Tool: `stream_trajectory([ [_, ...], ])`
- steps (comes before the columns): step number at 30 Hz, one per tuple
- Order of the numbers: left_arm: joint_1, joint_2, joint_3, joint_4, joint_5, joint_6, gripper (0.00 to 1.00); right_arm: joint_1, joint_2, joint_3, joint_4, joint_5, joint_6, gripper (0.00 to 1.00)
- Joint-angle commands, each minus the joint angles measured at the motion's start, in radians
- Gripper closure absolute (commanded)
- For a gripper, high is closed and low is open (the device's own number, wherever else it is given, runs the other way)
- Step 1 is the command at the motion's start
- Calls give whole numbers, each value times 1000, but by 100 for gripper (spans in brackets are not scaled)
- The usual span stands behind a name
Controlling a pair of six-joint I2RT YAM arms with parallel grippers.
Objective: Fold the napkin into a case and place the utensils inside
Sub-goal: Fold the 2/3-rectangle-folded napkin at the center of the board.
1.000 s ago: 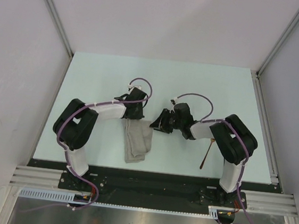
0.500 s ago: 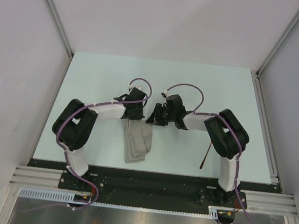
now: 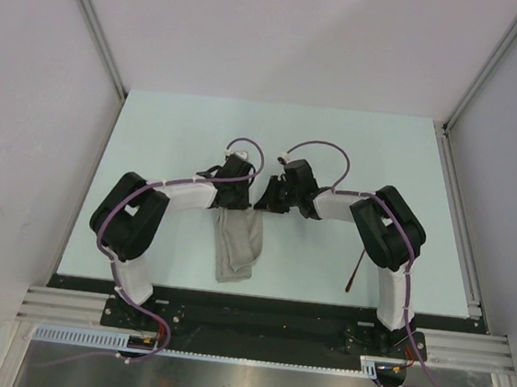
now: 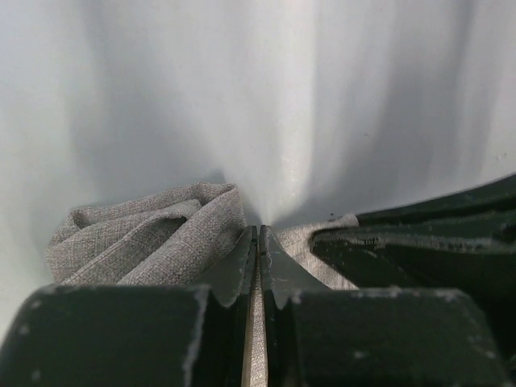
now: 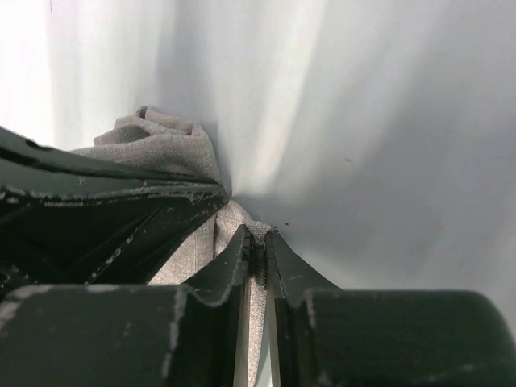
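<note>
The top camera looks steeply down from above and behind the arms (image 3: 131, 222), which sit at 6 o'clock, taking in the whole table (image 3: 173, 129). Each wrist camera looks along its own fingers (image 4: 234, 270), skimming the table at close range: left gripper (image 4: 258, 234) and right gripper (image 5: 256, 234) at 6 o'clock. All three share the napkin (image 3: 237, 247), and each wrist view shows the other gripper, at 3 and 9 o'clock.
</note>
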Motion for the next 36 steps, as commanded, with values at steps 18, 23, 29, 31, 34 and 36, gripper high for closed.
stream_trajectory([
  [18,-62,-71,-62,-19,36,62,93,-73,-17,54,21,-40,79,100],
  [23,-58,-138,7,-56,44,68,85,-70,-53,37,9,-84,87,100],
  [29,-48,-247,43,-115,53,62,76,-56,-74,26,-11,-87,84,99],
  [31,-32,-275,2,-112,65,47,76,-52,-80,15,-3,-87,92,99],
  [34,-18,-299,-49,-112,61,37,79,-44,-86,17,-5,-95,107,97],
  [36,-9,-292,-72,-114,59,37,82,-33,-89,20,1,-99,118,97],
])
